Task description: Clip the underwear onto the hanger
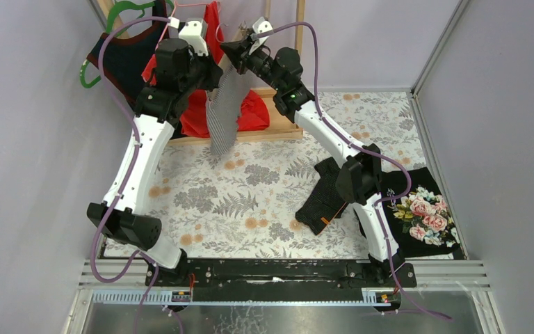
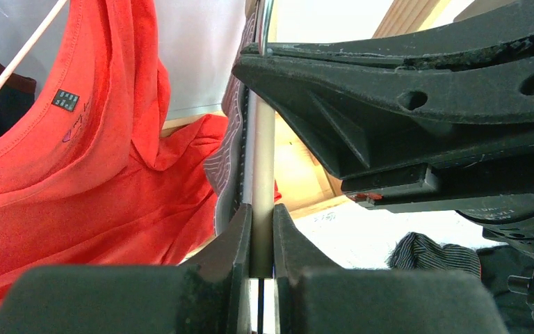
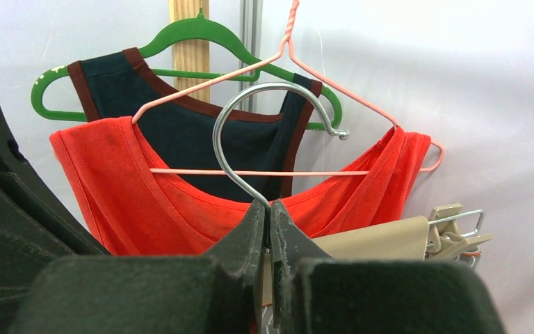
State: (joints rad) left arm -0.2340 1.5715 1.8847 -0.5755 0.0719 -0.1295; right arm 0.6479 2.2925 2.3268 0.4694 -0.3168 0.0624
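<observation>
My right pincer (image 3: 270,233) covers the middle of the beige hanger (image 3: 382,240), so only one clip (image 3: 452,226) end shows. From above, my arms (image 1: 139,149) hide only parts of the hanger's bar.

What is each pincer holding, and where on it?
Right pincer grips the clip hanger at its hook's base; left pincer clamps its beige bar beside the striped underwear.
</observation>
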